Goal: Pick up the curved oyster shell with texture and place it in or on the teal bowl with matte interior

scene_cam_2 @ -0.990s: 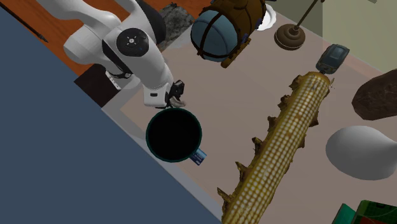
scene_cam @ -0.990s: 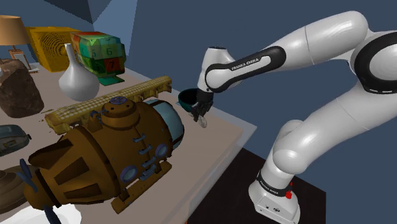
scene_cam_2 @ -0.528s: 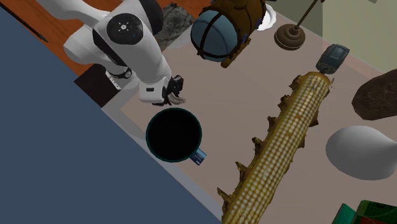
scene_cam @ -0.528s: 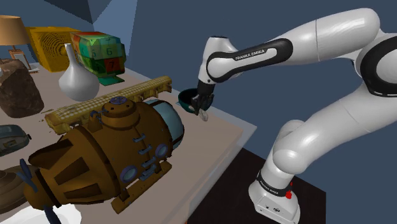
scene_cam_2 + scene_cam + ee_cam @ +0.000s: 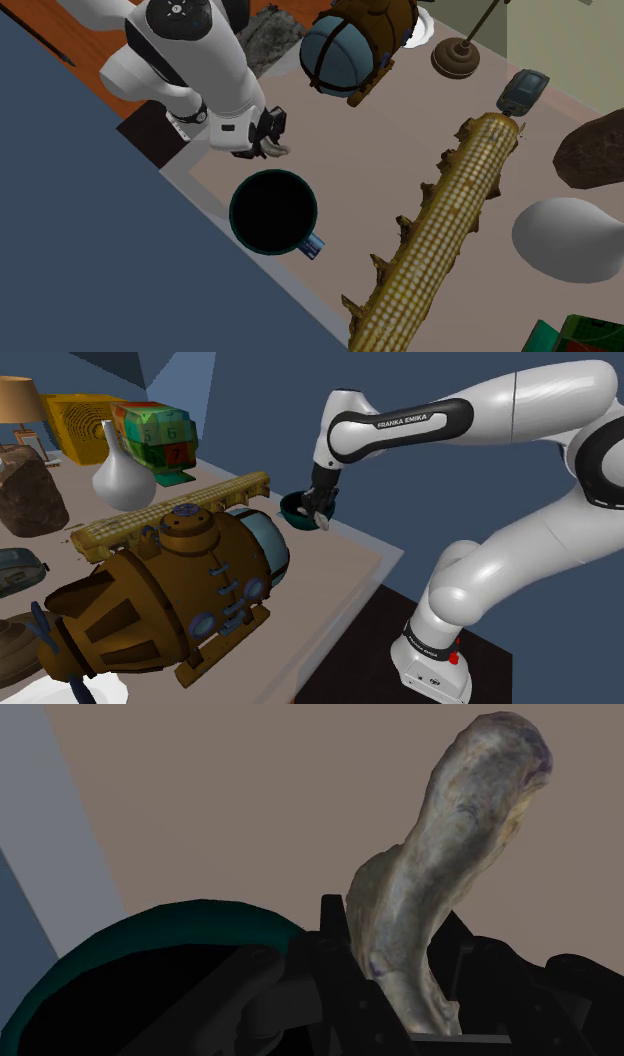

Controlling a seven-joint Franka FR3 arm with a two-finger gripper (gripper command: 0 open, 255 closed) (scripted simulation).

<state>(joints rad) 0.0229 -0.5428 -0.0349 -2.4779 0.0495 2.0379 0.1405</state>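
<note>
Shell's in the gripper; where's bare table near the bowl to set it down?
Bare tabletop lies between the teal bowl, the spiky yellow cob and the brown round model. Past the cob, grey vase and rock crowd it.

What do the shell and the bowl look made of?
The oyster shell: natural shell by its look, matte, mottled grey-tan with purplish patches, uneven surface. The bowl: smooth teal outside, flat black inside with no highlights; ceramic or plastic, cannot tell.
</note>
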